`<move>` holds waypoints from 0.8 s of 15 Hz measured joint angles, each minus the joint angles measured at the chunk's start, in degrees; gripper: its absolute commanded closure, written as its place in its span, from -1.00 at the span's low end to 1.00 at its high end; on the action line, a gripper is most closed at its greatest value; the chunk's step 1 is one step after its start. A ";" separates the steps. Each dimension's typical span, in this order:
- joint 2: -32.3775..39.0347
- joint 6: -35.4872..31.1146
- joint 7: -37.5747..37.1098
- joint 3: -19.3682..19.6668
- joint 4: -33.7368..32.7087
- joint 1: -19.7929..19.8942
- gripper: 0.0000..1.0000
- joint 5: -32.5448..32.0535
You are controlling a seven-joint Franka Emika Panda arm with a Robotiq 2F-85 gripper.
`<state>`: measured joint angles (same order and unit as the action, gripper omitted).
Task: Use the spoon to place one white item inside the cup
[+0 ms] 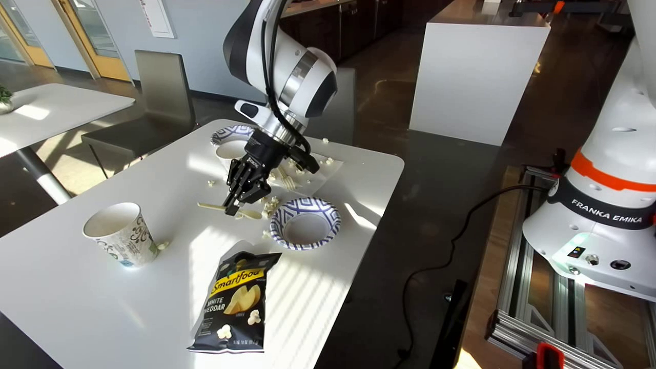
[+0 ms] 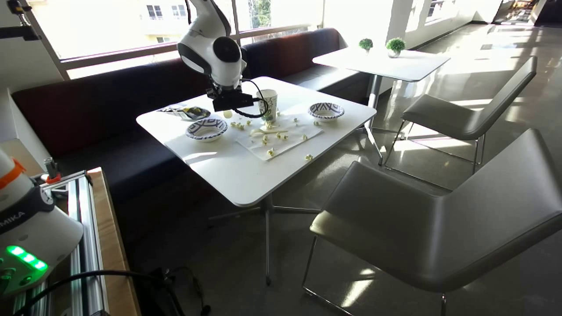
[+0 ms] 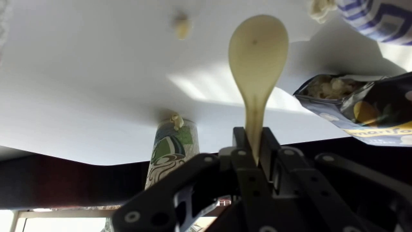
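The gripper (image 3: 253, 135) is clamped on the handle of the pale spoon (image 3: 257, 77), which it holds over the white table (image 1: 154, 302). From what I see in an exterior view, the long axis lies nearly level, the scoop dipping slightly toward the nearer blue-patterned bowl (image 1: 306, 229), the handle's end jutting to the side where the printed cup (image 1: 127, 240) stands (popcorn (image 1: 163, 246) sits by its foot). In the wrist view, the scoop points to the top edge.
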<state>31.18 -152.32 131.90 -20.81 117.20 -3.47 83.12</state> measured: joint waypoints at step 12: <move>0.85 2.78 1.74 8.54 0.07 -3.65 0.93 -5.39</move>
<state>32.04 -149.54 133.64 -12.27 117.27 -7.11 77.72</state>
